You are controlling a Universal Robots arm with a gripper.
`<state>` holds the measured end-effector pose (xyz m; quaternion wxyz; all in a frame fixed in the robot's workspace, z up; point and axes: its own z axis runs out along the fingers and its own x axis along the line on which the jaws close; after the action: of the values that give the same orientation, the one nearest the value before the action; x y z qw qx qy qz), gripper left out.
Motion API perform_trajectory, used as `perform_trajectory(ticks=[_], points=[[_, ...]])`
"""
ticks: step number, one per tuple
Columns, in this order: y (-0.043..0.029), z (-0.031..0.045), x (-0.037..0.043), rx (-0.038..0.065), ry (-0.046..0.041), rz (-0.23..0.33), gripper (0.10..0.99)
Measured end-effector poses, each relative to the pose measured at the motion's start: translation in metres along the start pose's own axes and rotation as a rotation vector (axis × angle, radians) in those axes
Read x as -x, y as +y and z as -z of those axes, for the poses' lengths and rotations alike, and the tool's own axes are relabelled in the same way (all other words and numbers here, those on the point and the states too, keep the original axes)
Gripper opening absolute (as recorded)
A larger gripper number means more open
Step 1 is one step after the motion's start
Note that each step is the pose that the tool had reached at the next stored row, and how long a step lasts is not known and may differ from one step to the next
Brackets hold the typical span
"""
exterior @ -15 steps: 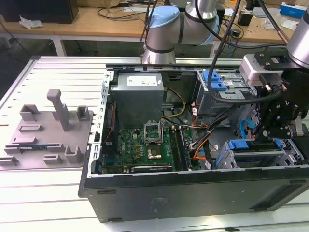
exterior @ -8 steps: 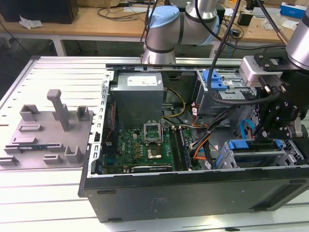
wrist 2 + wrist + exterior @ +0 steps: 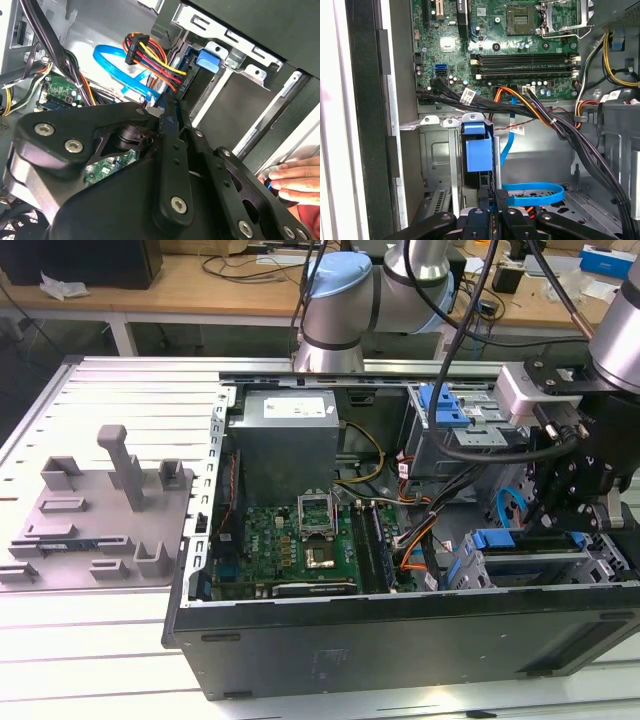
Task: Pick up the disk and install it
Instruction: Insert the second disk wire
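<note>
1. One disk (image 3: 477, 155) stands on its thin edge in the metal cage (image 3: 435, 150), in the corner of the computer case (image 3: 400, 640) on the exterior view's right. Its blue frame (image 3: 520, 540) sticks up at the top of the cage.
2. The gripper (image 3: 489, 196) is right at the disk. Its jaws look almost closed, and they seem to pinch the thin edge of the blue frame.
3. I think the disk is hard and stiff and a bit heavy for its size. It won't bend. Its metal sides look smooth, so they could slip.
4. It is likely easy to hurt inside, so no bumps or drops. The blue plastic frame looks like the best place to hold, not the flat face.
5. The cage walls sit just beside the disk on both sides. There is little room to tilt it. It can only go straight along the slot.
6. Orange and black wires (image 3: 535, 107) and a flat blue cable (image 3: 535, 192) lie near the cage and could snag.
7. A person's hand (image 3: 295, 180) rests at the edge of the case, near the arm.
</note>
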<state>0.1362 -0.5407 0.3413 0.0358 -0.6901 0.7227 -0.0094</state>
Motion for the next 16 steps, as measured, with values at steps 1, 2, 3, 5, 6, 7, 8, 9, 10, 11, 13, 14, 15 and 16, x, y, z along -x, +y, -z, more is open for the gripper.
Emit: perform_trajectory(ticks=[1, 2, 3, 5, 6, 7, 8, 9, 10, 11, 13, 14, 15, 16], points=[[0.0001, -0.0013, -0.0001, 0.000, -0.0001, 0.002, 0.161], [0.0002, -0.0024, -0.0001, 0.000, 0.0000, 0.004, 0.161], [0.0002, -0.0025, -0.0001, 0.001, 0.0001, 0.004, 0.161], [0.0002, -0.0023, -0.0001, 0.001, -0.0008, 0.004, 0.173], [-0.0001, 0.0023, 0.0001, 0.001, -0.0004, 0.004, 0.235], [-0.0004, 0.0072, 0.0002, 0.001, -0.0004, 0.004, 0.235], [-0.0007, 0.0122, 0.0004, 0.001, -0.0004, 0.004, 0.235], [-0.0009, 0.0157, 0.0006, 0.001, -0.0003, 0.004, 0.235], [-0.0011, 0.0179, 0.0007, 0.001, -0.0004, 0.004, 0.235], [-0.0012, 0.0207, 0.0008, 0.001, -0.0003, 0.004, 0.235], [-0.0016, 0.0267, 0.0011, 0.001, -0.0003, 0.004, 0.235], [-0.0017, 0.0277, 0.0012, 0.001, -0.0004, 0.004, 0.224], [-0.0017, 0.0282, 0.0013, 0.001, -0.0005, 0.004, 0.157], [-0.0017, 0.0285, 0.0017, 0.001, -0.0005, 0.004, 0.106]])
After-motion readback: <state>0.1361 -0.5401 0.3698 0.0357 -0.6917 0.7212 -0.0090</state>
